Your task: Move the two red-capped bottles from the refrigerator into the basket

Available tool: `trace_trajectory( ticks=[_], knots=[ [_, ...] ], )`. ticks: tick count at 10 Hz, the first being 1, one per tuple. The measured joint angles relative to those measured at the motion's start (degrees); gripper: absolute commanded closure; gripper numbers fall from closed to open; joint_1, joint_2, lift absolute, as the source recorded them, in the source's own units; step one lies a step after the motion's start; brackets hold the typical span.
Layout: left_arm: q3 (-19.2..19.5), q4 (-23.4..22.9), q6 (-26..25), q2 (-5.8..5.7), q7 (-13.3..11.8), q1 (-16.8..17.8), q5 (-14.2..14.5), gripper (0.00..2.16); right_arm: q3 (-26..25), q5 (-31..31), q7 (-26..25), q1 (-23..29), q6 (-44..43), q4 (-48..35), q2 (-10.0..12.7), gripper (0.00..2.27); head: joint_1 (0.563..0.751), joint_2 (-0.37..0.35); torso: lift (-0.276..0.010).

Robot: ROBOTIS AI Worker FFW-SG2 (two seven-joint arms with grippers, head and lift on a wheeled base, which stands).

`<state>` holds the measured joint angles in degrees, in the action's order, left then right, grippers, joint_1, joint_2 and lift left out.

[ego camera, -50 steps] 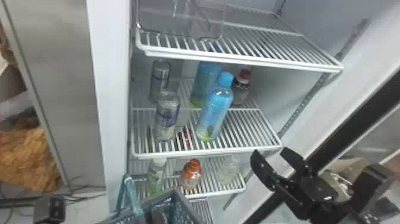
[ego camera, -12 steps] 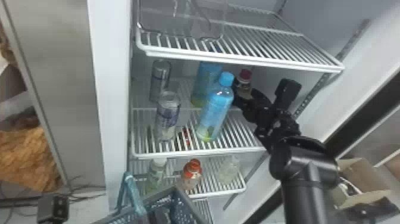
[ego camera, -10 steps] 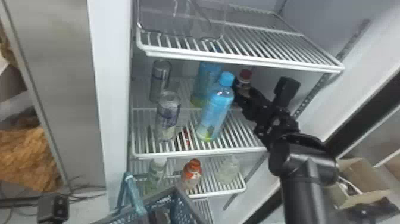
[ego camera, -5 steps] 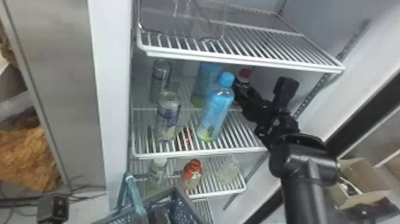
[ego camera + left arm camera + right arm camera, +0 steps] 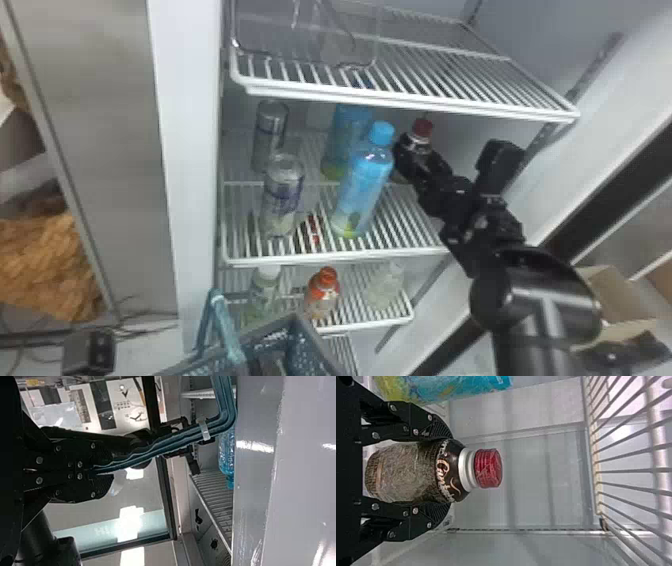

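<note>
Red-capped bottle (image 5: 405,471): dark, round-shouldered, white neck ring, crinkled clear wrap; located at the middle wire shelf (image 5: 325,258), gripped between the right gripper's (image 5: 417,150) ridged black jaws. Near it, a translucent blue bottle (image 5: 364,185). Orange-red-capped bottle (image 5: 322,294): upright, lower wire shelf (image 5: 370,323). Basket (image 5: 320,345): perforated walls; left gripper's (image 5: 98,471) jaws closed on its ribbed blue-green handle (image 5: 158,448).

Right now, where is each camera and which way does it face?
Head view: on the head, facing forward and down at shelves; right arm shows.
Left wrist view: on that wrist, facing past left gripper and handle toward shelves.
Right wrist view: on that wrist, facing red-capped bottle in the right gripper.
Shared: head and right wrist views show that bottle.
</note>
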<state>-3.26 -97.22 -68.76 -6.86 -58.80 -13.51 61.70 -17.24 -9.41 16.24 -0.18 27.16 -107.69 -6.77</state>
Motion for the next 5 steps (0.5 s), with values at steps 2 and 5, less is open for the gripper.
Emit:
trace_trajectory(
  ticks=[2,5],
  knots=[
    [0.1,0.0,0.0,0.0,0.0,-0.4,0.0,1.17,-0.9,-1.4,-0.2,4.4,2.1,-5.7,0.0,1.28,0.695,-0.35,0.0],
    [0.2,0.0,0.0,0.13,0.0,-0.6,0.0,1.17,-1.4,-4.2,-0.2,12.0,2.5,-13.8,0.1,1.28,0.695,-0.35,0.0]
  ],
)
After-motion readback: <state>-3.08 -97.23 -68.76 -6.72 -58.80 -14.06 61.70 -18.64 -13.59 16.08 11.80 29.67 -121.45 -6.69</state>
